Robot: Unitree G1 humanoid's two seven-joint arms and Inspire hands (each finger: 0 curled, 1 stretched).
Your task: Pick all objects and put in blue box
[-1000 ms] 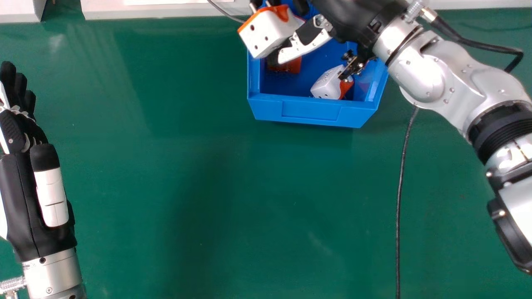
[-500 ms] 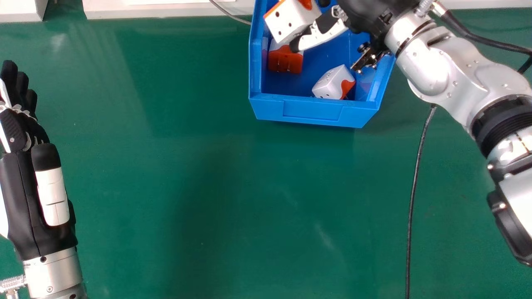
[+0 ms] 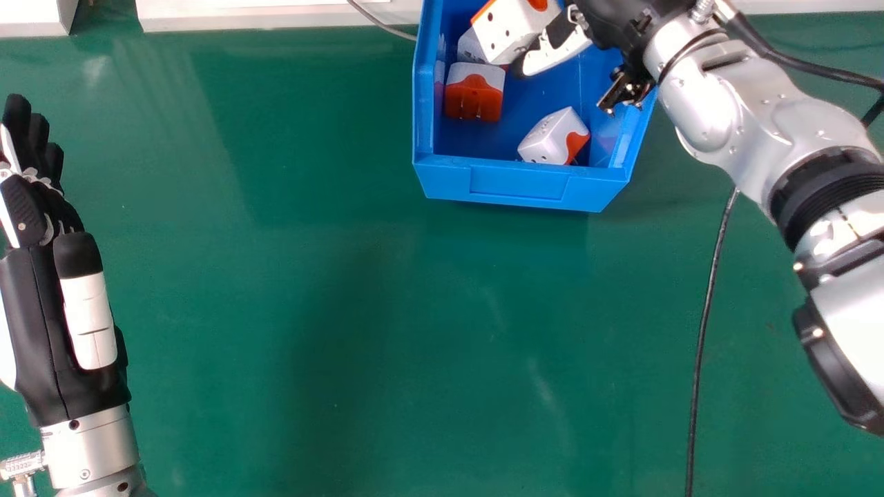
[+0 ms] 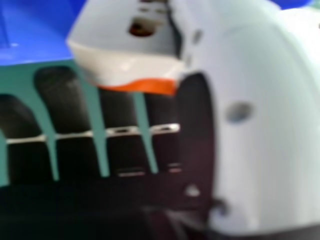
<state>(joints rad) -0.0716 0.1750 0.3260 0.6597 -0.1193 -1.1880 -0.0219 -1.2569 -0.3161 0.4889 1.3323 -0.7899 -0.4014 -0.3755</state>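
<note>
My right hand is over the far part of the blue box, curled round a white and orange block with black dots. In the right hand view, the block sits between the thumb and fingers of my right hand. Inside the box lie a white block with an orange side, another white block partly hidden behind the held one, and a tilted white and orange block. My left hand stays over the table's left side, fingers straight.
A black cable runs down the green table right of the box. White panels line the far edge, where a thin grey cable reaches the box.
My right hand has moved right over the box with the held block, uncovering more of the blocks beneath. The black cable has swung right. My left hand has barely shifted.
</note>
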